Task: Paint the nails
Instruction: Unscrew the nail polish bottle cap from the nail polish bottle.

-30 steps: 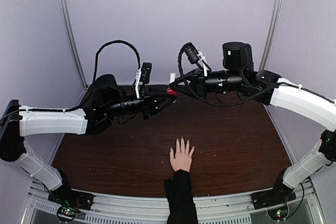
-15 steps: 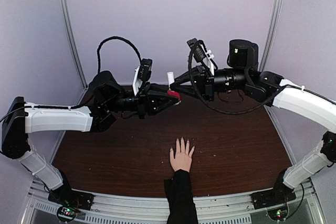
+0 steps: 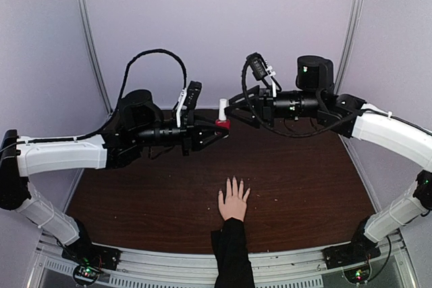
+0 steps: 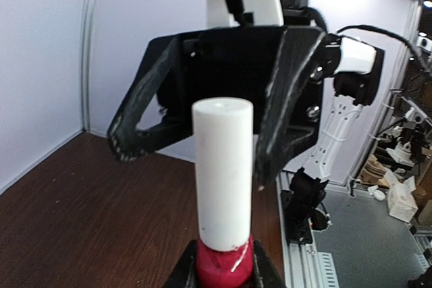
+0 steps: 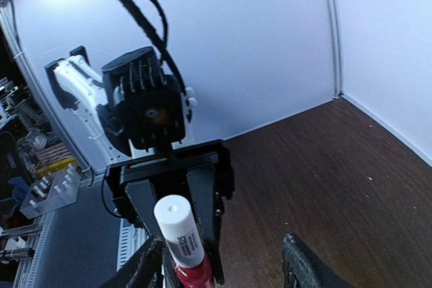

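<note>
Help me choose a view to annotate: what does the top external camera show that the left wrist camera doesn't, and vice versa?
Only top external: the hand with its black sleeve, lying flat on the table. Only left wrist: workshop clutter beyond the table. Both: the left gripper clamped on the red bottle, right gripper facing it.

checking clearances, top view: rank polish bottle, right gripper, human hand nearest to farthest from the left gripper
1. polish bottle, clamped in the left gripper.
2. right gripper, open, just right of the bottle.
3. human hand, lying flat toward the near edge.
</note>
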`<action>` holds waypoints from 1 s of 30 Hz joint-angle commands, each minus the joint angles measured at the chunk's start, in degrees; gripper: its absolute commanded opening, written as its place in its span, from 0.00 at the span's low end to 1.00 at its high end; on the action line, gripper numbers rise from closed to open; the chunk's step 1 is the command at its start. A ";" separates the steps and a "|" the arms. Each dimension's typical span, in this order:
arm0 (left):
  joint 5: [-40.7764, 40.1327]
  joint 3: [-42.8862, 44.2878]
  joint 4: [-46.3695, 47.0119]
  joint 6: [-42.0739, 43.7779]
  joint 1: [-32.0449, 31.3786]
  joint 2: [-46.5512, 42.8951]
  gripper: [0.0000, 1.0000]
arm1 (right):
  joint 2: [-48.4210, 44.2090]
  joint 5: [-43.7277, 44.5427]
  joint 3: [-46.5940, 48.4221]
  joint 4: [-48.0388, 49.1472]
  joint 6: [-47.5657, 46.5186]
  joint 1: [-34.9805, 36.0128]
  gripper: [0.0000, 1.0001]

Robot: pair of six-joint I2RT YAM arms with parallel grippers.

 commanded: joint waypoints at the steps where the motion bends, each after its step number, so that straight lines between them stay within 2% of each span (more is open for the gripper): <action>1: -10.90 3.89 -12.22 7.98 -0.28 -1.66 0.00 | -1.77 11.18 2.42 -5.93 -0.10 -0.39 0.59; 7: -17.01 5.52 -16.23 9.15 -0.27 -1.02 0.00 | 0.46 16.03 5.32 -8.87 3.32 -0.39 0.61; 11: -17.34 6.82 -17.78 9.21 -0.37 0.14 0.00 | 2.40 15.17 5.46 -7.50 6.13 -0.35 0.68; 16: -18.24 8.53 -19.58 10.36 -1.15 1.48 0.00 | 5.25 15.23 6.50 -7.28 8.33 0.35 0.66; 19: -18.42 9.99 -20.84 10.52 -1.66 2.69 0.00 | 6.74 15.24 7.06 -6.88 9.04 0.78 0.60; 24: -19.18 10.16 -21.16 10.59 -1.72 2.91 0.00 | 7.22 15.46 7.18 -7.11 8.99 1.05 0.44; 30: -20.42 10.24 -21.57 10.63 -1.81 3.01 0.00 | 7.44 15.10 7.09 -7.19 9.16 1.19 0.14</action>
